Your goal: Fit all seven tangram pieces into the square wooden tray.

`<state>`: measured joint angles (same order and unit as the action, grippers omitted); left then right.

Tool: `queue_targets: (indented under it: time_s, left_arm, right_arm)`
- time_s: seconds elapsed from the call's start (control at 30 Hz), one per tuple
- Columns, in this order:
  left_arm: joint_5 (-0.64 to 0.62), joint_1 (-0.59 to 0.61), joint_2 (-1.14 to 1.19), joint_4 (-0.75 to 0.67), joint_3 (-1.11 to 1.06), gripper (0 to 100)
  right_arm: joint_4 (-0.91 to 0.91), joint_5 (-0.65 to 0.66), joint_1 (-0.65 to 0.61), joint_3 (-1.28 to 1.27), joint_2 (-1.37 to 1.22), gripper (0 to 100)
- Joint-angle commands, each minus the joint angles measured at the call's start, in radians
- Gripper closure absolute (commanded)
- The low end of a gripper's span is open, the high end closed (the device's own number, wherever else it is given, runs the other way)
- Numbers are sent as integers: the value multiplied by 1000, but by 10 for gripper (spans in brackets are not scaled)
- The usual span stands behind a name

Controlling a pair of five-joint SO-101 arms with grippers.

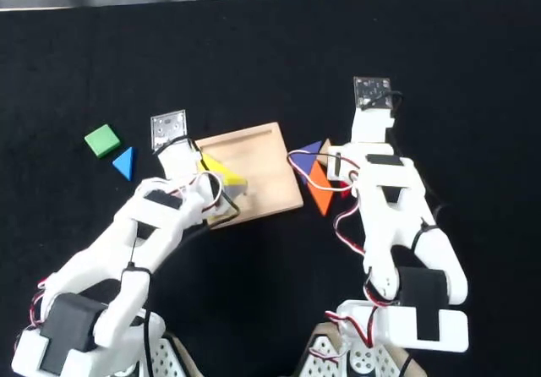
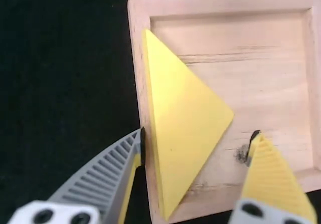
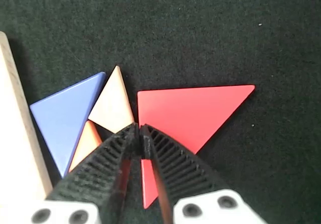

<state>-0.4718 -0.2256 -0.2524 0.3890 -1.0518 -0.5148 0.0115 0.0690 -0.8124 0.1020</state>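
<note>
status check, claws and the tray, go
left claw open astride yellow triangle, tilted on tray rim. right claw shut above red triangle. blue triangle, tan triangle alongside.

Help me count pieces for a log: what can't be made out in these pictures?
- High view: the right arm covers most of the red triangle.
- Right wrist view: the shut fingers hide the lower part of the orange piece, so its shape is unclear.
- Left wrist view: the yellow triangle overlaps a side rim of the tray; whether it lies flat or leans there cannot be told.
</note>
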Motion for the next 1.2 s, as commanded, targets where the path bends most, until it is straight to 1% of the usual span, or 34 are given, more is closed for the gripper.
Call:
queue_targets:
  time_s: [0.0, 0.23, 0.53, 0.77, 0.97, 1.17]
  left_arm:
    - [5, 2, 3, -15, 61, 664]
    - [9, -71, 0, -23, 68, 664]
    - [8, -65, -5, -23, 68, 664]
    - [5, -64, -106, -38, 58, 665]
    - [5, -64, -28, -146, 30, 665]
    - [5, -64, 41, -127, 77, 665]
  right_arm:
    - [18, 0, -18, 13, 10, 985]
    - [18, 0, -18, 13, 10, 985]
    - [18, 0, -18, 13, 10, 985]
    - [18, 0, -18, 13, 10, 985]
    - [18, 0, -18, 13, 10, 985]
    - [18, 0, -18, 12, 10, 985]
